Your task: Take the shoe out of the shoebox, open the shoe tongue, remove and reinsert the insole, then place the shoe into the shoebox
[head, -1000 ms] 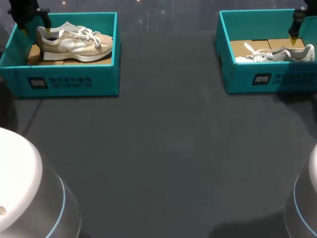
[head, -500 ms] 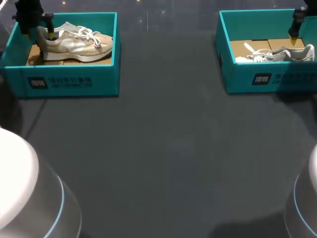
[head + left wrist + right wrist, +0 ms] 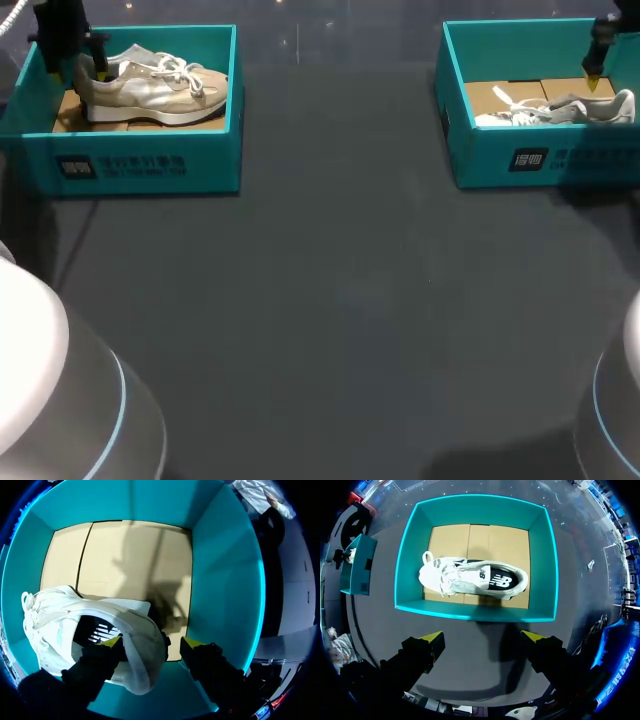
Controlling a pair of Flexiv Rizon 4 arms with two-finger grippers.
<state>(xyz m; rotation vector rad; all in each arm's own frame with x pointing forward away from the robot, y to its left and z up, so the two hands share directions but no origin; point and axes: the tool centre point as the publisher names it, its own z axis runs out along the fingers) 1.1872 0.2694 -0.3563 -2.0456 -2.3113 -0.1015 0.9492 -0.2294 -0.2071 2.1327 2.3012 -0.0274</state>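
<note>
1. The beige shoe [image 3: 150,85] sits sole-down in the left shoebox [image 3: 140,165] at the desk's [image 3: 340,300] far left corner. Its heel is toward the box's left wall, and it is not lifted yet.
2. The left gripper [image 3: 151,642] is down at that heel with its fingers spread. One tip is inside the collar and the other is behind the heel, seemingly just clear. It looks set to pinch the heel wall, a handy grip for lifting.
3. The right gripper [image 3: 482,636] hangs wide apart above the second shoebox [image 3: 475,611] at the far right corner. A white shoe [image 3: 475,577] sits sole-down there. It looks parked out of the way.
</note>
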